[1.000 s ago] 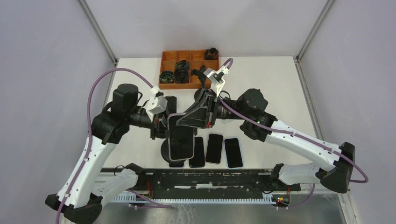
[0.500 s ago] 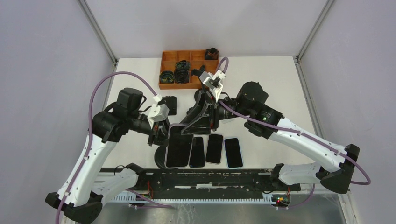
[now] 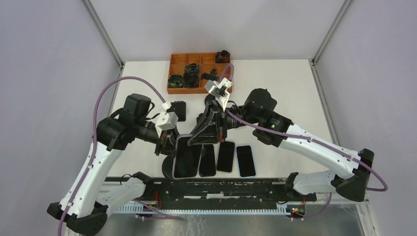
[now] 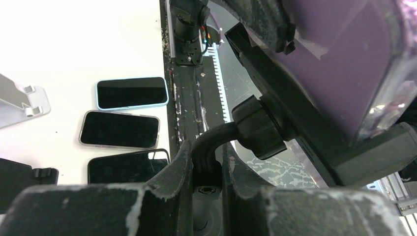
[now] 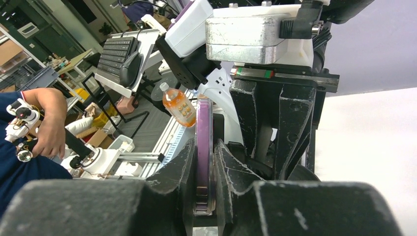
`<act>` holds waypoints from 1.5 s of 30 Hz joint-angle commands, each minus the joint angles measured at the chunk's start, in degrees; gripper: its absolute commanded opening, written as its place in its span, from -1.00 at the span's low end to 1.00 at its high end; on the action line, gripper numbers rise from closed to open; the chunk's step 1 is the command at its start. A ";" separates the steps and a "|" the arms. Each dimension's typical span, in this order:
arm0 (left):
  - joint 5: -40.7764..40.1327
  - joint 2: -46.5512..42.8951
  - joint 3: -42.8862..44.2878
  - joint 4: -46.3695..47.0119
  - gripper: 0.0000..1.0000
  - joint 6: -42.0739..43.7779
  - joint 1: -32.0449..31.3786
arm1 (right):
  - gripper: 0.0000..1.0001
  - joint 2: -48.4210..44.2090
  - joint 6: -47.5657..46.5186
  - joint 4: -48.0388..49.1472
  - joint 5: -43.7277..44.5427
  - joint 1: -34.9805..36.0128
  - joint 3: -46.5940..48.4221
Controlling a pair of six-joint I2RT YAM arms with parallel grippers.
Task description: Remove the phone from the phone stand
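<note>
A phone in a purple case (image 3: pixel 187 157) sits tilted in the black phone stand (image 3: pixel 169 168) near the table's front edge. My left gripper (image 3: pixel 167 140) is shut on the stand's curved neck (image 4: pixel 209 147), just below its ball joint (image 4: pixel 258 129). The phone's purple back (image 4: pixel 339 64) rests in the stand's black holder (image 4: pixel 378 147). My right gripper (image 3: pixel 202 132) is shut on the phone's top edge. In the right wrist view the purple edge (image 5: pixel 203 142) stands between the fingers (image 5: pixel 187 172), which press on both faces.
Three dark phones (image 3: pixel 207 160), (image 3: pixel 225 156), (image 3: pixel 245 160) lie flat just right of the stand. An orange tray (image 3: pixel 173 60) of black parts is at the back. A small black object (image 3: pixel 180 109) lies behind the left gripper. A silver stand (image 4: pixel 19 98) shows in the left wrist view.
The phone, the stand and both grippers have moved toward the near edge and slightly left. The left gripper has stayed shut; the right opened and shut again.
</note>
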 commanded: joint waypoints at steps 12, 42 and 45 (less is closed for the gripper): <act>0.60 -0.12 2.53 -3.40 -0.96 6.99 0.09 | -1.00 -2.80 -0.65 6.95 1.86 -2.65 5.17; -0.25 1.46 5.63 -16.10 -0.96 21.42 0.05 | 0.09 -7.52 3.88 24.68 8.70 -1.72 -15.53; 0.19 2.13 6.46 -15.32 -0.96 20.31 0.09 | 0.25 -7.47 4.93 27.13 8.04 -0.31 -17.40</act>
